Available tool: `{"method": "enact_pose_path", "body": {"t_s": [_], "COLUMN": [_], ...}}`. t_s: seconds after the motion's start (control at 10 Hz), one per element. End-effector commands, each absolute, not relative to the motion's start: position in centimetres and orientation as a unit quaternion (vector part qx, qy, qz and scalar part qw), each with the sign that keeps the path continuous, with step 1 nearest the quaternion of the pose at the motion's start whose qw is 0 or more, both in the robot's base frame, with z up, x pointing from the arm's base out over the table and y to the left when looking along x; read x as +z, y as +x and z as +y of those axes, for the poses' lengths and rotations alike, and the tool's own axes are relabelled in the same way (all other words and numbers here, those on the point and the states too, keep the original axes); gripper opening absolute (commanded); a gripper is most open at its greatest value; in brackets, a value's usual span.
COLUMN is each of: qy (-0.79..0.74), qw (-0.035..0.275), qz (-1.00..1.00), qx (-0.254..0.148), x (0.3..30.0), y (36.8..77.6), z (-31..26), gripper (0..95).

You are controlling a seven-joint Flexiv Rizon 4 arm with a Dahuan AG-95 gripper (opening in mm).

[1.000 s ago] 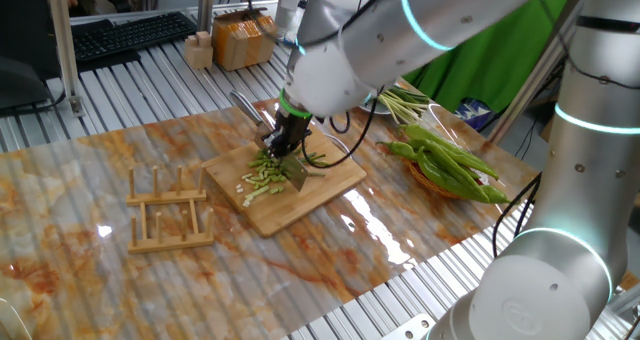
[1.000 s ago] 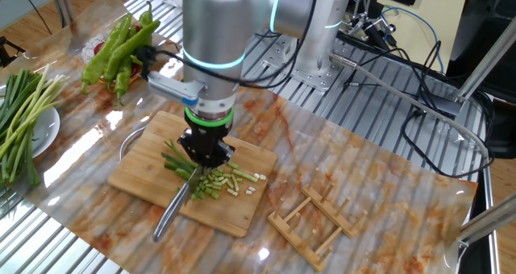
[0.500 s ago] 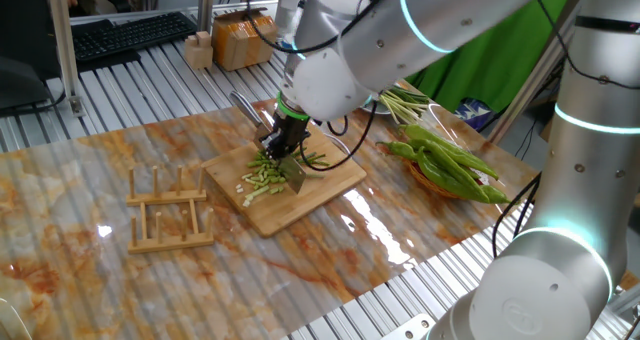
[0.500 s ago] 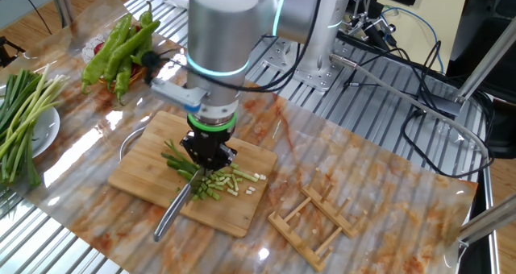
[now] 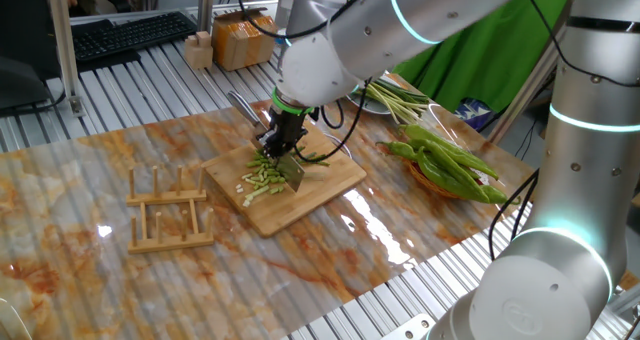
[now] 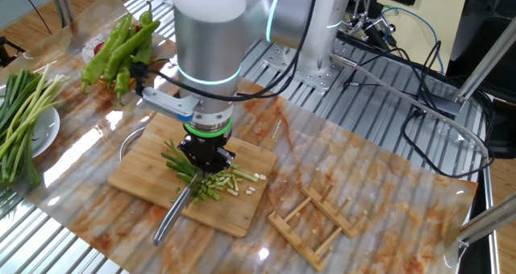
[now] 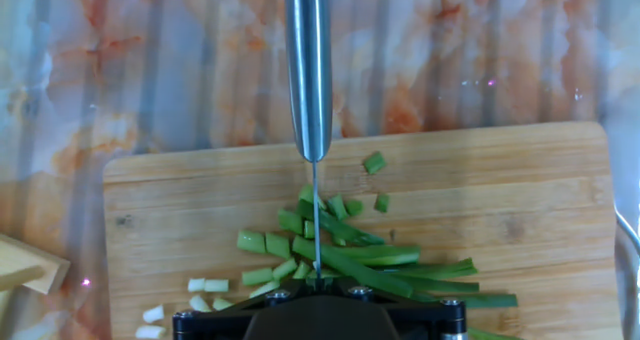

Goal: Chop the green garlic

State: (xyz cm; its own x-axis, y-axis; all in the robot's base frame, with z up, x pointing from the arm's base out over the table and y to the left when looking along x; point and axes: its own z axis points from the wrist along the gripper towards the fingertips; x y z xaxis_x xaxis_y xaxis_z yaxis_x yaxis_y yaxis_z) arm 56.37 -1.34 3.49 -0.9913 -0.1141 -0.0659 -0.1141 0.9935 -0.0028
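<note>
The green garlic lies on the bamboo cutting board (image 5: 300, 205). Part of it is short cut bits (image 5: 262, 177) and part is longer stalks (image 5: 316, 158). My gripper (image 5: 283, 145) stands over it, shut on a steel knife (image 5: 292, 172) whose blade points down into the pile. In the other fixed view the knife's handle (image 6: 171, 213) sticks out past the board's edge, below the gripper (image 6: 205, 157), with the bits (image 6: 224, 183) beside it. In the hand view the blade (image 7: 316, 220) is edge-on across the stalks (image 7: 380, 255), and the handle (image 7: 310, 70) runs away over the table.
Glossy green peppers (image 5: 450, 165) lie right of the board. A plate of long uncut stalks (image 6: 20, 121) sits behind them. A wooden rack (image 5: 170, 212) stands left of the board. A box (image 5: 240, 40) and keyboard (image 5: 130, 35) are at the back. Cables (image 6: 403, 105) trail near the arm's base.
The arm's wrist has barely moved. The knife stays in the grip, down among the garlic on the board.
</note>
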Motion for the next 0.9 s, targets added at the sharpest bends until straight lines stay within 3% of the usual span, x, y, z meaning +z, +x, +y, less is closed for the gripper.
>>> {"method": "enact_pose_path", "body": {"t_s": [0.1,0.9], "qy": [-0.061,-0.059], "qw": [0.027,0.017], "qz": [0.998,0.998], "qx": [0.006,0.003], "x": [3.07,3.69], "y": [56.65,56.37], "z": [-1.26,-1.33], "gripper": [0.0,0.0]}}
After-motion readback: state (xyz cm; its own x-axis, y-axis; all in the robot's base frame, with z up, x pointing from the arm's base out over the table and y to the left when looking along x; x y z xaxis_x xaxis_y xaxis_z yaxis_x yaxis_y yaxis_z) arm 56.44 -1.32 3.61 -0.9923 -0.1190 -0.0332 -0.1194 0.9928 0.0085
